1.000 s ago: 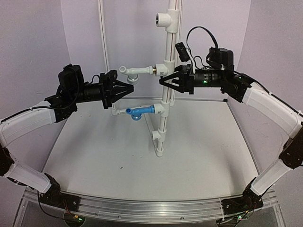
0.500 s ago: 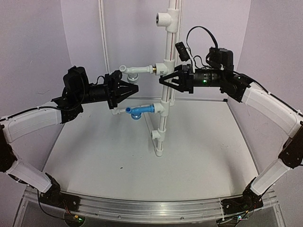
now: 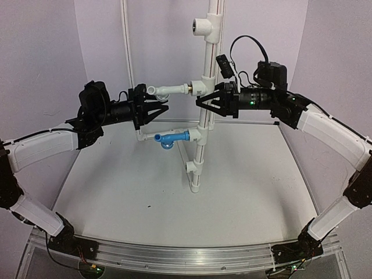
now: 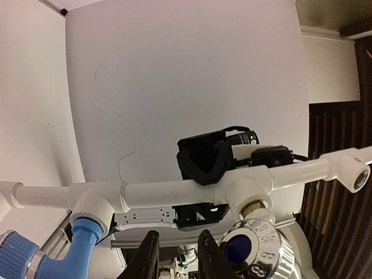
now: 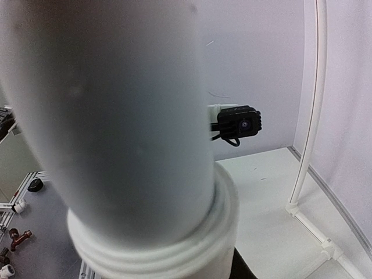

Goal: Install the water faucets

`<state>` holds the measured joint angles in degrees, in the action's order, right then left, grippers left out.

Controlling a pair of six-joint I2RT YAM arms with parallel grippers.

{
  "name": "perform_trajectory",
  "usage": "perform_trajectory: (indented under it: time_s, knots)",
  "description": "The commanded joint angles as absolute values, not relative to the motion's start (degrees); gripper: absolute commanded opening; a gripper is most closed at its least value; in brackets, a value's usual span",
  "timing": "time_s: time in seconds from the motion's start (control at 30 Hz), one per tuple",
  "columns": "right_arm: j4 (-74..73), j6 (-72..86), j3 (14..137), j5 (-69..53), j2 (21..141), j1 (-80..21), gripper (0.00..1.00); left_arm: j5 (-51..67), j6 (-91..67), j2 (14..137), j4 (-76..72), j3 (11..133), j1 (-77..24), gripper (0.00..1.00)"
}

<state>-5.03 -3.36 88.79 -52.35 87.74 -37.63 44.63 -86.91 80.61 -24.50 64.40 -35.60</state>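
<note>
A white faucet (image 3: 165,89) sticks out to the left from a T fitting (image 3: 197,87) on the upright white pipe (image 3: 200,154). A blue faucet (image 3: 172,138) is seated in the fitting below it. My left gripper (image 3: 164,107) hovers just under the white faucet, jaws slightly apart and holding nothing. In the left wrist view its fingertips (image 4: 149,256) stand left of that faucet's chrome knob (image 4: 256,250), with the blue faucet (image 4: 70,258) at the lower left. My right gripper (image 3: 201,102) is shut on the pipe (image 5: 116,116), which fills the right wrist view.
A small black camera (image 3: 224,63) is mounted on my right wrist above the gripper. An empty T fitting (image 3: 203,26) sits at the pipe's top. A thin white frame tube (image 3: 129,58) runs up the back wall. The white table (image 3: 174,197) lies below.
My left arm has pushed right toward the pipe, bringing its gripper under the white faucet, and its jaws have parted a little. The right gripper stays clamped on the pipe.
</note>
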Motion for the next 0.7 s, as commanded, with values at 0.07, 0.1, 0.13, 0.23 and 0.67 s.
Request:
perform_trajectory:
  time_s: [0.07,0.1,0.13,0.23,0.67]
  knots:
    - [-3.96,1.89,88.53,-51.74,85.15,-37.36,0.00,39.68,-79.09,74.14,-16.33,67.99,-32.66,0.43]
    - [-3.96,1.97,88.87,-51.47,85.26,-37.36,0.00,38.61,-79.03,72.94,-14.99,67.03,-32.29,0.49]
    - [-3.96,2.05,89.09,-51.32,85.33,-37.36,0.00,37.82,-79.22,71.79,-13.99,66.26,-31.95,0.55]
    - [-3.94,1.94,89.26,-50.67,85.18,-37.37,0.00,36.24,-80.16,68.33,-9.94,63.87,-31.25,0.71]
    - [-3.95,0.46,89.46,-48.24,86.08,-37.37,0.00,48.76,-90.82,67.29,-4.39,70.70,-31.52,1.00]
